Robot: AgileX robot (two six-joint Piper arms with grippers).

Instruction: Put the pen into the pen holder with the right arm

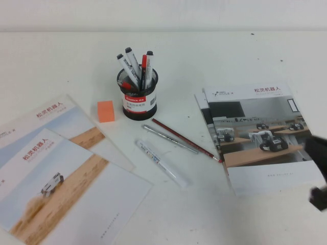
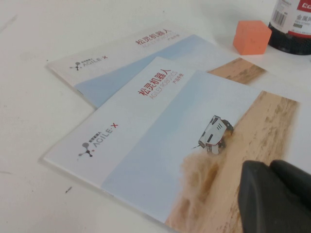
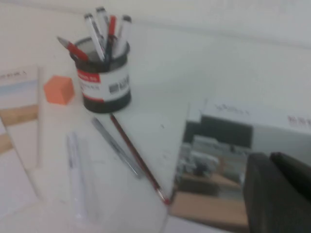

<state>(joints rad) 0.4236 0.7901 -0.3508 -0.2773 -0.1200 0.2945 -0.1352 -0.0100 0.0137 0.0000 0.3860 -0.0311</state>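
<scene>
Nearest the camera in the high view, the right gripper [image 1: 319,173] is showing only as a dark blur at the lower right edge of the frame, over the corner of a brochure stack [image 1: 255,135]; its fingers are closed, and it is holding nothing visible. The left gripper [image 2: 274,196] is appearing only in its own wrist view, hanging low above two overlapping leaflets [image 1: 61,176] that are lying at the lower left of the high view; it is closed too. Toward the middle of the frame, an all-white pen [image 1: 162,163], a slim silver pen [image 1: 168,139] and a red pencil [image 1: 186,140] are lying on the white table [image 1: 51,66]. Further up, an orange block [image 1: 106,111] is sitting just left of the pen holder [image 1: 138,97]. The pen [image 1: 129,71] is standing tilted inside that holder with its black cap upward, among other markers.
</scene>
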